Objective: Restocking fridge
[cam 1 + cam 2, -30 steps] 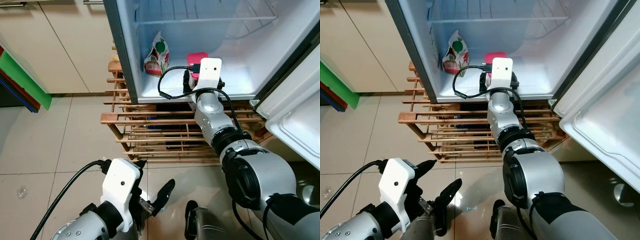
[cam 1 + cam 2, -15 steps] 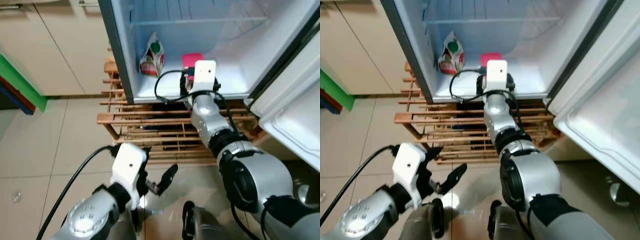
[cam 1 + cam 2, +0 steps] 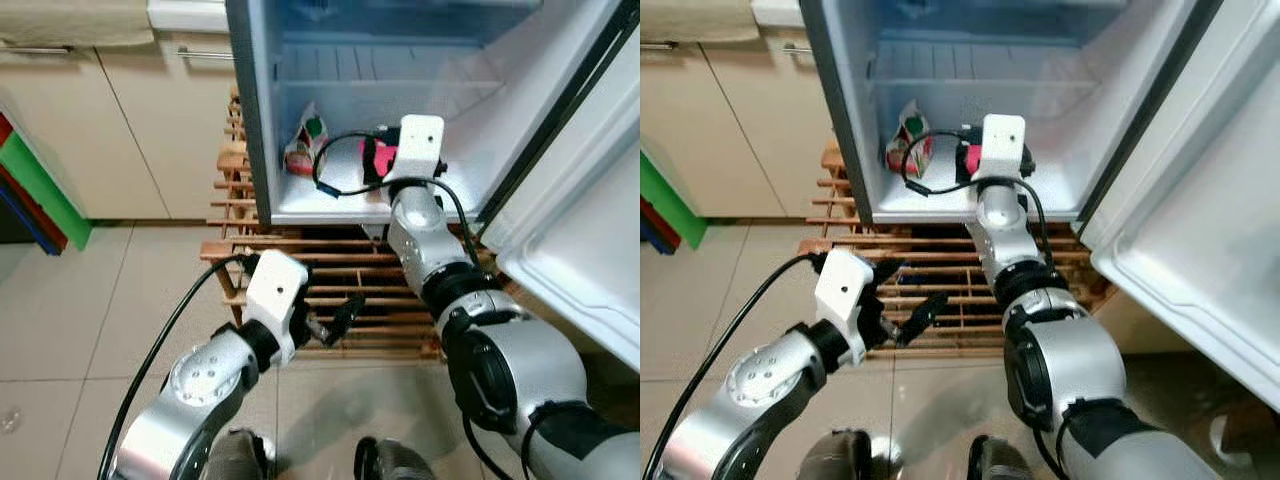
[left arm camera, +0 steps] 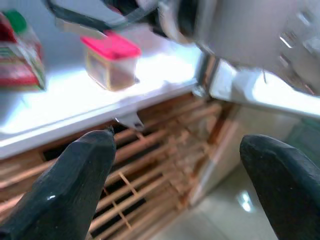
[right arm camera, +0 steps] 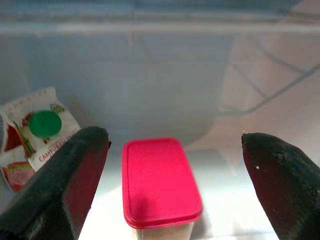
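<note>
My right claw, fingers spread and empty, hovers just short of the pink-lidded container on the fridge floor. A carton stands at its 9 o'clock, so two items look stocked. My left claw waits open and empty outside.

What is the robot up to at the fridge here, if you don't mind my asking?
It is stocking the open fridge. Its right end effector reaches over the bottom shelf, fingers spread wide on either side of a red-lidded container standing there, not gripping it. A carton with a green cap stands further left on the same shelf. The left end effector hangs open and empty lower down, in front of the wooden rack under the fridge.
</note>
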Controlling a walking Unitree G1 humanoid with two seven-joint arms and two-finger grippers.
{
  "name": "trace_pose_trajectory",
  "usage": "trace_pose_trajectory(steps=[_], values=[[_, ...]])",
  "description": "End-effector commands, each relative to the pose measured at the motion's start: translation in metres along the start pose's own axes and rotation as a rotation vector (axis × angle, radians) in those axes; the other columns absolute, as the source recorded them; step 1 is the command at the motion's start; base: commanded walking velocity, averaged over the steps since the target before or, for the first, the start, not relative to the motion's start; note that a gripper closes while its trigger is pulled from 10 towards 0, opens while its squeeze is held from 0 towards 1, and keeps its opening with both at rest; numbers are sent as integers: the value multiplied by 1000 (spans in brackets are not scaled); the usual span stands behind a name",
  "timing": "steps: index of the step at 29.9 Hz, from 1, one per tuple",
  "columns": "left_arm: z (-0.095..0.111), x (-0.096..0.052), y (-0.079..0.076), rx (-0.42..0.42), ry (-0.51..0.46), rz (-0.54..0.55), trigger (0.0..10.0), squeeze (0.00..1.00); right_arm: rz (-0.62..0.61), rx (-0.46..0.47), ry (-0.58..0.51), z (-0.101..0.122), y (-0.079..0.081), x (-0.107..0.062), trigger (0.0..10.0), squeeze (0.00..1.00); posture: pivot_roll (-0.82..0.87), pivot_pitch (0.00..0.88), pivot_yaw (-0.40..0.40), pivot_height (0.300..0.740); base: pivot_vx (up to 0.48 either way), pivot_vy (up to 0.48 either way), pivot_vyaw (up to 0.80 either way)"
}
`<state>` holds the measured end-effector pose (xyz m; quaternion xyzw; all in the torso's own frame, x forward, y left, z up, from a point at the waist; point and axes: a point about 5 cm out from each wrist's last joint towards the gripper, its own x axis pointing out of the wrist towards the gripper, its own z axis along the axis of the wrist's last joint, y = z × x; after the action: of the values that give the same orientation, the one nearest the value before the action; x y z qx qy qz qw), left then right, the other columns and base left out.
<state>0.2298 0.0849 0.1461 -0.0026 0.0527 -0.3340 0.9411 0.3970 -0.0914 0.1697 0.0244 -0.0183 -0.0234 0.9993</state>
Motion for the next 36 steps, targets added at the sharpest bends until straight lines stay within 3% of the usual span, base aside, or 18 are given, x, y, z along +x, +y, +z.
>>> trace_pose_trajectory(steps=[1,5,11,16,25,36], values=[[-1,2,7,-12,-15,49,10000,0,-21,21,20,-6,-5,-3,10000,0,125,27,-61,740,0,0,0],[-4,3,18,-75,-31,158,10000,0,-17,5,113,-34,-9,-14,10000,0,117,36,-62,740,0,0,0],[-9,-6,14,-77,-15,167,10000,0,-104,-98,260,-66,-25,-25,10000,0,144,87,-54,740,0,0,0],[-10,-19,13,-71,2,182,10000,0,-121,-143,261,-65,-20,-24,10000,0,182,131,-42,740,0,0,0],[-13,-52,5,-78,67,221,10000,0,-139,-142,279,-56,-11,-19,10000,0,260,224,-30,740,0,0,0],[-11,-80,-6,-83,126,255,10000,0,-168,-169,272,-46,-11,-12,10000,0,335,268,-14,740,0,0,0]])
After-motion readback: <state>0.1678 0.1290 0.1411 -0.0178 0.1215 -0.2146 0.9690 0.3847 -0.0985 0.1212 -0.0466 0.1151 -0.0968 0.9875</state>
